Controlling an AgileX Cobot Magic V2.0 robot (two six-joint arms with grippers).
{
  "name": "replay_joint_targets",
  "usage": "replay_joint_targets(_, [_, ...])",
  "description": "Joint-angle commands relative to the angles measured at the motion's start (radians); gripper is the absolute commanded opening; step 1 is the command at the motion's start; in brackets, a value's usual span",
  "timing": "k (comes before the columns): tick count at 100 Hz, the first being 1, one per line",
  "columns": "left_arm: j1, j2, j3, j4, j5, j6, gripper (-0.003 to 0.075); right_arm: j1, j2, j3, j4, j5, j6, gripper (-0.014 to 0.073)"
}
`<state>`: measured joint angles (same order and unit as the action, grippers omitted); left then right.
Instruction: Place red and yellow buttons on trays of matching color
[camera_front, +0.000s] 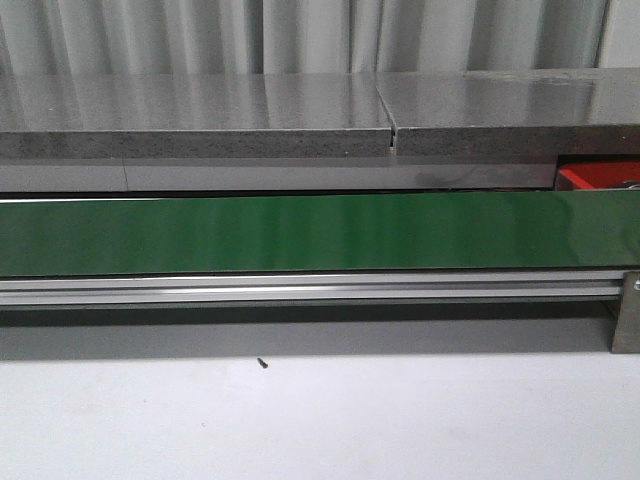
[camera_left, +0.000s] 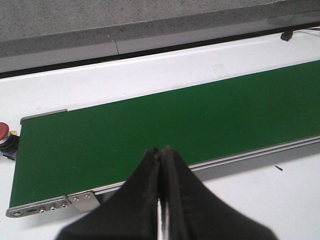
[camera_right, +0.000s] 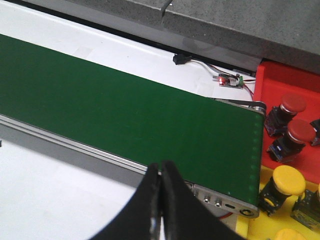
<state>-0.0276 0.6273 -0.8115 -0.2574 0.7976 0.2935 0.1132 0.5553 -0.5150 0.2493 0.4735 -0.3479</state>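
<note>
Both clenched pincers, left pincer (camera_left: 161, 200) and right pincer (camera_right: 160, 200), are waiting empty above the bare green belt (camera_front: 300, 235), probably for arriving buttons.

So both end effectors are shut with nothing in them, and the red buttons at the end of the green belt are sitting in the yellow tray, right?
Not quite. In the right wrist view the red buttons sit in the red tray; the yellow tray beside it holds a yellow button. The rest stands: the left end effector and right end effector are shut and empty, over the edge of the green belt.
</note>
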Motion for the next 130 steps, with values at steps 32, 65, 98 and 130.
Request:
replay_joint_targets(32, [-0.007, 0.112, -0.033, 0.051, -0.127, -0.103, -0.0019, 0.003, -0.100, 0.017, 0.039, -0.050, -0.011, -0.0115])
replay_joint_targets(65, [0.169, 0.398, -0.192, 0.056, -0.130, -0.129, 0.0000, 0.003, -0.100, 0.017, 0.039, -0.049, -0.011, -0.0115])
replay_joint_targets(98, [0.359, 0.657, -0.341, 0.038, -0.118, -0.135, 0.0416, 0.003, -0.100, 0.017, 0.039, -0.063, -0.011, -0.0115])
replay_joint_targets(130, [0.494, 0.923, -0.516, -0.046, -0.036, -0.423, 0.0399, 0.003, -0.100, 0.017, 0.039, -0.063, -0.011, -0.0115])
